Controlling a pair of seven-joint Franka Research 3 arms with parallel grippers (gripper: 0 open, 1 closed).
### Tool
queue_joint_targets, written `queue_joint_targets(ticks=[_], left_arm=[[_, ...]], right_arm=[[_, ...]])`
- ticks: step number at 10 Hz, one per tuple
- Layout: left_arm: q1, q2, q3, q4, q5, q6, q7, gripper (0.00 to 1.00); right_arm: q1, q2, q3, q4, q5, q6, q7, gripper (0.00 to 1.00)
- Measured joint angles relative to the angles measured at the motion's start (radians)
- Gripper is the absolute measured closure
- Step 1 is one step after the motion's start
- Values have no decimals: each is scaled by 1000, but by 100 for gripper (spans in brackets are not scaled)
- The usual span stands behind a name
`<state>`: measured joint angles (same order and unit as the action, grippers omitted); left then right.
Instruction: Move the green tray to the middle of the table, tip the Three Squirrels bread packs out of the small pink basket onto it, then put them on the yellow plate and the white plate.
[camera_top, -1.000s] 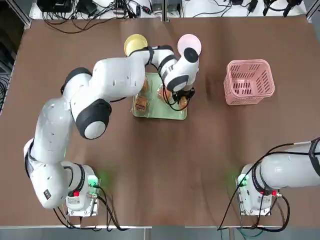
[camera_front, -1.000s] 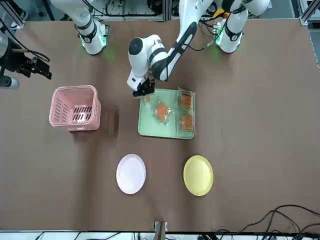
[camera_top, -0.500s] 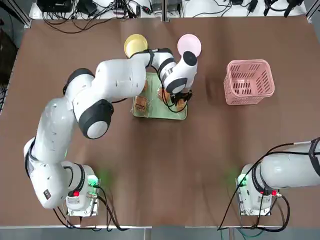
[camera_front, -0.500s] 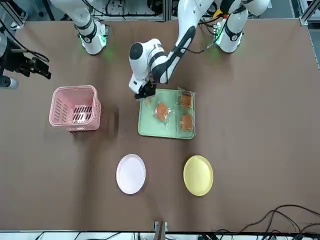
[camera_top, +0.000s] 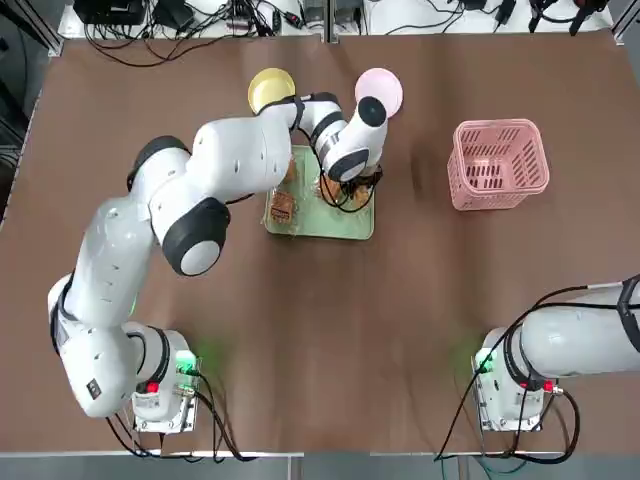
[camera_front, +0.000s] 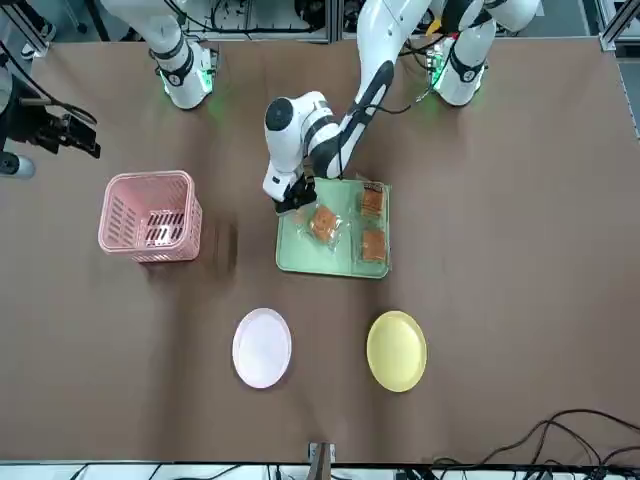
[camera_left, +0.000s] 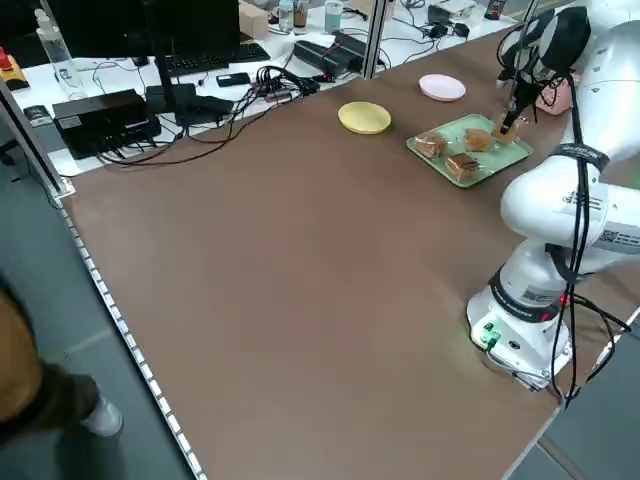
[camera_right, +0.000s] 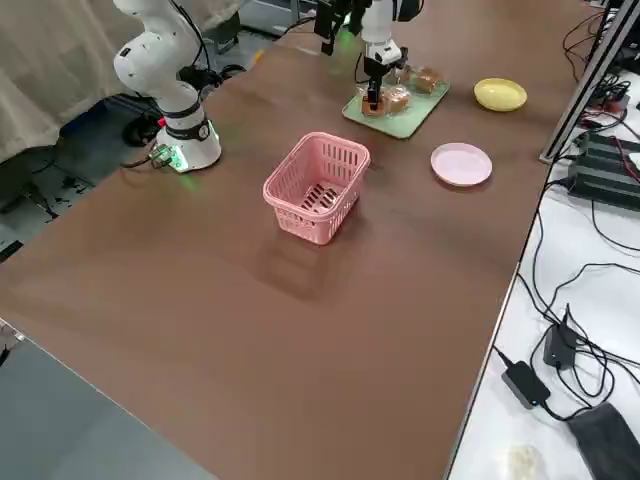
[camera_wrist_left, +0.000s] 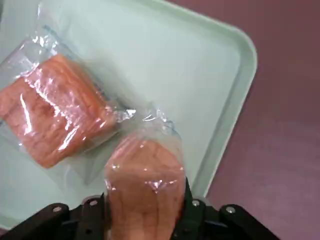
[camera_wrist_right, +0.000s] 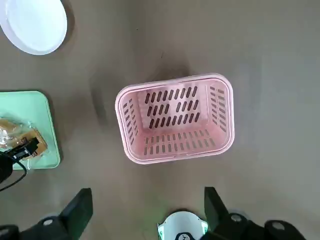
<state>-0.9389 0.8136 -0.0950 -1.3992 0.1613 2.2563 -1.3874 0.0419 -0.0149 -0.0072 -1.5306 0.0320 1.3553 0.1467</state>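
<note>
At the centre of the overhead frame, the left end effector (camera_front: 291, 199) stands low over one corner of the green tray (camera_top: 341, 225), its fingers clamped on one of the Three Squirrels bread packs (camera_wrist_left: 145, 187), which the wrist view shows held between the jaws just above the tray with a second pack (camera_wrist_left: 55, 110) lying flat beside it. Two more packs rest at the right of the tray in the front view. The small pink basket (camera_top: 498, 165) stands emptied at right of the overhead frame, well apart from the tray, and the yellow plate (camera_top: 270, 90) and white plate (camera_top: 380, 88) wait bare near the top centre. The right end effector (camera_wrist_right: 145, 212), fingers spread wide, hangs parked above the basket on the brown worktop (camera_top: 330, 340). The step in hand appears to be setting the pack down on the tray; done well, it calls for keeping clear of the low rim while swinging across, so the crinkled wrapper does not drag its neighbour, and a release low over the tray's surface. Against the frame a second earlier, the left end effector has shifted from just off the tray's corner to over the tray itself.
</note>
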Motion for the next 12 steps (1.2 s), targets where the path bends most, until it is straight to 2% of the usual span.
queue_joint_targets(ticks=[1,2,4,5,9,11,12], left_arm=[[-12,0,10,1,0,6,-9,45],[-19,0,12,1,0,7,-11,37],[-21,2,13,1,0,7,-11,6],[-21,2,13,1,0,7,-12,0],[-21,2,14,1,0,7,-12,1],[-21,2,15,1,0,7,-11,15],[-21,2,16,3,0,7,-11,16]], right_arm=[[0,0,0,0,0,0,0,1],[-1,0,0,0,0,-1,0,1],[-1,0,0,0,0,-3,0,1],[-1,0,0,0,0,-4,0,1],[-2,0,0,0,0,-6,0,1],[-3,0,0,0,0,-8,0,1],[-3,0,0,0,0,-8,0,1]])
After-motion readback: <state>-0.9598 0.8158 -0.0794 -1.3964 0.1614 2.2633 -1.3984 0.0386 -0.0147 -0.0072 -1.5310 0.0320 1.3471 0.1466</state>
